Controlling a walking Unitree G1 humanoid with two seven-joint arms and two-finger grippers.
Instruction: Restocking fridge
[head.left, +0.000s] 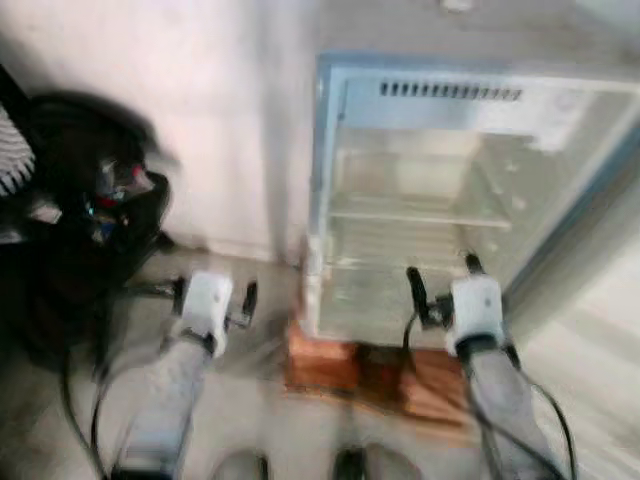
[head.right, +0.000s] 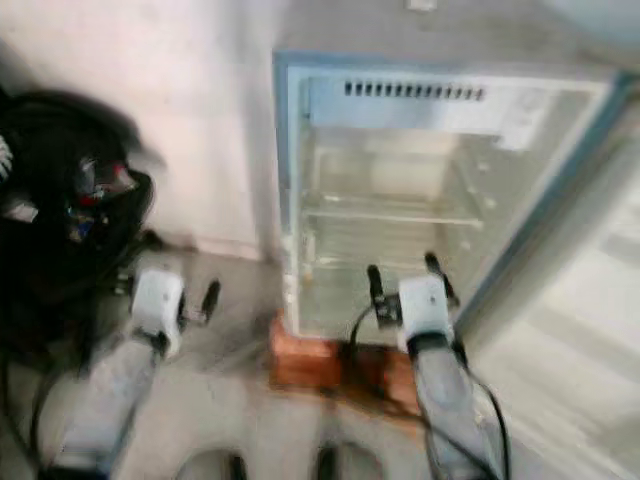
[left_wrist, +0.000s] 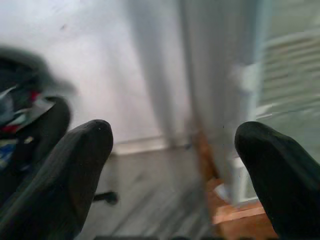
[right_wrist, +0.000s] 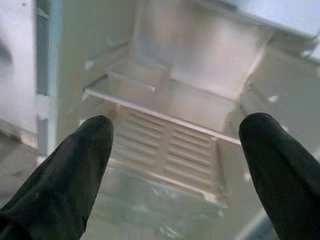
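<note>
Fridge: small white fridge with blue-edged frame (head.left: 420, 200), upper right of frame, door open, set on reddish-brown wooden blocks (head.left: 330, 365).
Shelves: clear shelf (right_wrist: 165, 100) and ribbed lower tray (right_wrist: 165, 150) seen bare; nothing stocked.
Left gripper (head.left: 212, 293): lower left, fingers apart, nothing held.
Right gripper (head.left: 440, 278): fingers apart, nothing held, at fridge opening.
Supplies: black chair with colourful items (head.left: 90, 200), left edge; blurred.
Progress: judged early; door opened, all loading left.

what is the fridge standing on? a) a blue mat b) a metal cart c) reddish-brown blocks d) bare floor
c: the open fridge rests on reddish-brown blocks that lift it off the floor, visible just below its lower edge between the two grippers.
</note>
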